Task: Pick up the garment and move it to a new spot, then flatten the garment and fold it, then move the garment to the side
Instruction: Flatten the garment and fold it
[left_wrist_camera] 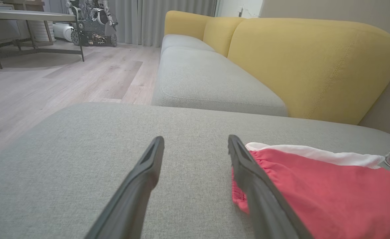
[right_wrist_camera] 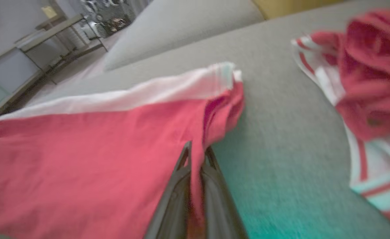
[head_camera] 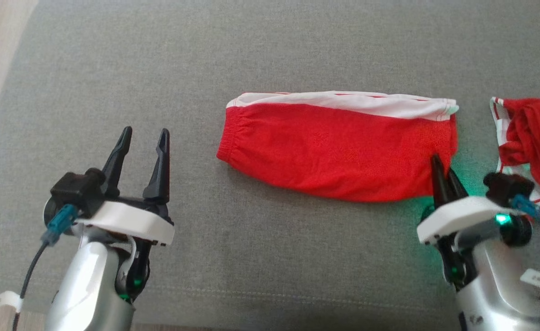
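Cushion [head_camera: 270,46] open leftward; right end effector [head_camera: 442,164] seemingly pinches garment [head_camera: 334,147] edge.

Grey fabric cushion [head_camera: 270,46], folded red garment [head_camera: 338,151] lying flat, crumpled red-white cloth [head_camera: 531,138] just beside it

On the cushion [head_camera: 205,59], garment [head_camera: 338,147] lies left of other cloth [head_camera: 531,138].
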Tool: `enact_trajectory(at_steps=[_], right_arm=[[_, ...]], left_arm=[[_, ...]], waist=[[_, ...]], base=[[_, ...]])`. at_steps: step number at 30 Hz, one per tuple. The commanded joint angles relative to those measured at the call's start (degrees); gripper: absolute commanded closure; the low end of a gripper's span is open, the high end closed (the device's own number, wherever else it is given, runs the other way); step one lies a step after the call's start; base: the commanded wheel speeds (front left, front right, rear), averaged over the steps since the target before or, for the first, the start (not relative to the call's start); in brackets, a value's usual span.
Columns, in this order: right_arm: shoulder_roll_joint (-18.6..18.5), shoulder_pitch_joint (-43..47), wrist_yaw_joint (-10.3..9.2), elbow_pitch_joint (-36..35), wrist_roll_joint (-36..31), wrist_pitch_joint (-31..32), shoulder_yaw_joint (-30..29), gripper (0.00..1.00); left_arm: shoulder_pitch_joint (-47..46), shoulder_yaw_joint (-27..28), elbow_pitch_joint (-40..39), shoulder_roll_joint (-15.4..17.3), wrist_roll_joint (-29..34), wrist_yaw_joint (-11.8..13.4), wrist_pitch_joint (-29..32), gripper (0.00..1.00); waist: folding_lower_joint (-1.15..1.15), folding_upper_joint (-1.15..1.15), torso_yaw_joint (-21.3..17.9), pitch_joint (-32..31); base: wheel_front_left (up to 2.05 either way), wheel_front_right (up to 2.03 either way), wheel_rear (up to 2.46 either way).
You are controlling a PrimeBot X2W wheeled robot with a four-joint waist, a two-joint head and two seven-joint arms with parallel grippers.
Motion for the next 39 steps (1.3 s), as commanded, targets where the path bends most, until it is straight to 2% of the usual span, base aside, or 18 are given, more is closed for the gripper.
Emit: enact_trajectory(at_steps=[1,6,10,11,19,27,28,30,35,39], right_arm=[[0.2,-1.8,-0.05,-4.7,-0.5,1.1,2.8,1.0],[0.2,-6.1,-0.05,-12.7,0.5,6.8,10.7,1.0],[0.2,-9.8,-0.05,-15.0,4.2,9.4,18.3,1.0],[0.2,-9.8,-0.05,-15.0,4.2,9.4,18.3,1.0],[0.2,-14.7,-0.05,-8.6,13.6,9.4,33.2,1.0],[0.2,-16.5,-0.05,-0.9,19.2,6.0,40.6,1.0],[0.2,-17.0,-0.05,-0.4,19.8,5.5,41.2,0.91],[0.2,-18.0,-0.05,0.0,20.8,3.9,42.3,0.0],[0.2,-20.4,-0.05,-1.5,22.0,-1.0,43.8,0.0],[0.2,-20.9,-0.05,-3.0,20.8,-4.9,41.4,0.0]], left_arm=[[-0.7,1.6,-2.0,1.5,0.1,0.2,0.1,0.0],[-0.3,1.1,-2.0,1.4,0.1,0.6,0.3,0.0],[-0.2,0.4,-1.8,1.1,0.0,0.7,0.4,0.0],[-0.2,0.4,-1.8,1.1,0.0,0.7,0.4,0.0],[-0.8,-0.9,-1.1,0.4,-0.2,0.4,0.2,0.0],[-0.7,-1.1,-0.3,0.4,-0.6,0.5,-0.1,0.0],[-0.8,-1.1,-0.3,0.4,-0.6,0.5,-0.1,0.0],[-1.0,-1.1,-0.2,0.4,-0.7,0.6,-0.2,0.0],[-1.3,-0.6,-0.4,1.1,-0.6,1.0,-0.3,0.0],[-1.3,-0.2,-0.6,1.8,-0.5,1.5,-0.4,0.0]], waist=[[0.0,0.0,0.3,-0.8],[0.0,0.0,1.3,-2.2],[0.0,0.0,3.1,-2.7],[0.0,0.0,3.1,-2.7],[0.0,0.0,7.6,-2.2],[0.0,0.0,8.7,-1.3],[0.0,0.0,8.7,-1.2],[0.0,0.0,8.4,-1.1],[0.0,0.0,6.7,-0.9],[0.0,0.0,5.0,-1.2]], base=[[0.0,0.0,0.0],[0.0,0.0,0.0],[0.0,0.0,0.0],[0.0,0.0,0.0],[0.0,0.0,0.0],[0.0,0.0,0.0],[0.0,0.0,0.0],[0.0,0.0,0.0],[0.0,0.0,0.0],[0.0,0.0,0.0]])
